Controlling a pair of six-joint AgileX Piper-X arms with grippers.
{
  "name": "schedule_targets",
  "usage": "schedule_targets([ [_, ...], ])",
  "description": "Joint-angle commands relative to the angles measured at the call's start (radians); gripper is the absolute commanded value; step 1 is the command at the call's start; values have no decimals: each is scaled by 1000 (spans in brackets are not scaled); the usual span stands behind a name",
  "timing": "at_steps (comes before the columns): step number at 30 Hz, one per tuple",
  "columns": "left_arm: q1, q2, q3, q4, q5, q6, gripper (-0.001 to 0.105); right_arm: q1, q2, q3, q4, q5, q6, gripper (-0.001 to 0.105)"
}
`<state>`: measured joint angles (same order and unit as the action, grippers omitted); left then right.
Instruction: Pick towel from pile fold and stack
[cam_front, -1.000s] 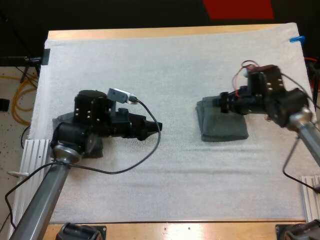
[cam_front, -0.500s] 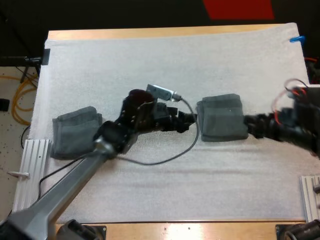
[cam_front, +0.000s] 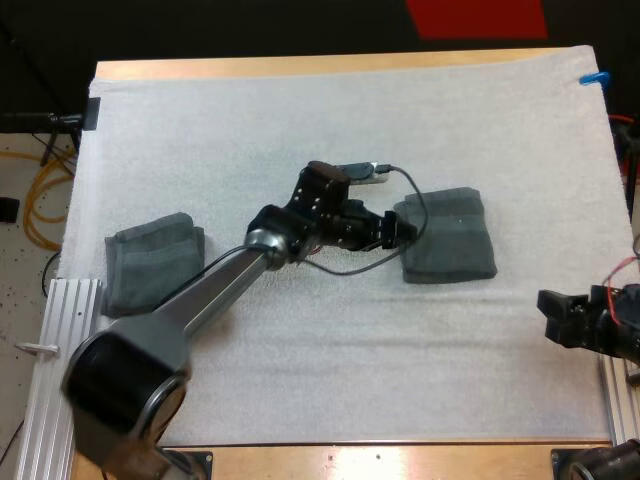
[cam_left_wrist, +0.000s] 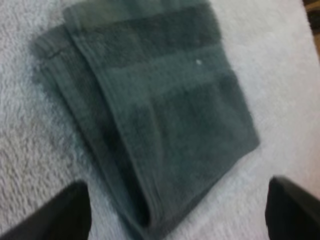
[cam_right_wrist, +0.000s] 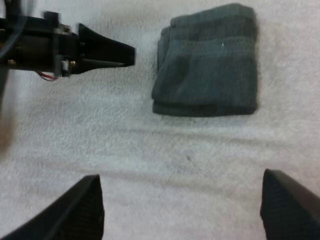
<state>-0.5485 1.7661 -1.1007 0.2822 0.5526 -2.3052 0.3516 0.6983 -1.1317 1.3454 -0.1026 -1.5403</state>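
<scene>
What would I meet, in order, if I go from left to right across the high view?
left towel → left gripper, at the next towel's near edge → folded towel → right gripper

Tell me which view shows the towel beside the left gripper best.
Left wrist view: the towel is close, its folded layers plain. The right wrist and high views show it whole but smaller, left gripper near its edge.
</scene>
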Motion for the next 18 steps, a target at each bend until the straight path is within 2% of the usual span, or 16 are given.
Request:
schedule_targets([
  [1,-7,21,-22,-2,-3,-25,70,0,-7,-5,7,9,-1,64],
  [9,-7,153,-98,19,39,-153,70,0,-10,-5,21,11,-5,64],
  [13,-17,198,-135,87,42,-156,70,0,-10,-5,21,12,-5,64],
  [18,-53,209,-157,109,-6,-179,70,0,-10,-5,21,17,-11,64],
])
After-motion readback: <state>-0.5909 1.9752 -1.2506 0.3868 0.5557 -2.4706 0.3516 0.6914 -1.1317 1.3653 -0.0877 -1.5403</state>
